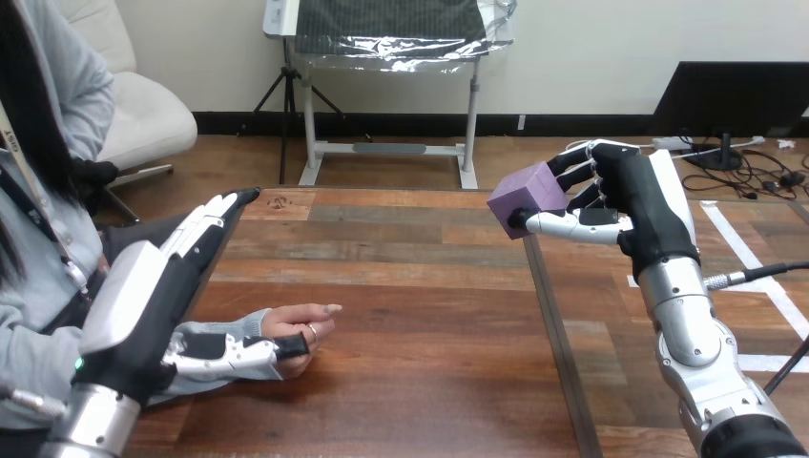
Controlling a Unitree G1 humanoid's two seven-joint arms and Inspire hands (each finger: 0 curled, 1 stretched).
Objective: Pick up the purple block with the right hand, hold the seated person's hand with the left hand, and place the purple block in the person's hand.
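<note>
Wooden plank table (420, 286); dark lengthwise seam (558, 343)

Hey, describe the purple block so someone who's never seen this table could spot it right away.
Start at the wooden table and look to its right side, where the robot's right hand hovers above the surface. The purple block is clasped in that hand. Its purple colour and boxy shape set it apart from the black-and-white hand around it.

readable text: none that you can make out.
surface (401, 286): you have one small dark round mark (279, 202) near its far edge, upper left of the frame's middle; it is too small to read.
purple block (528, 196): the faces turned to you are plain purple.
</note>
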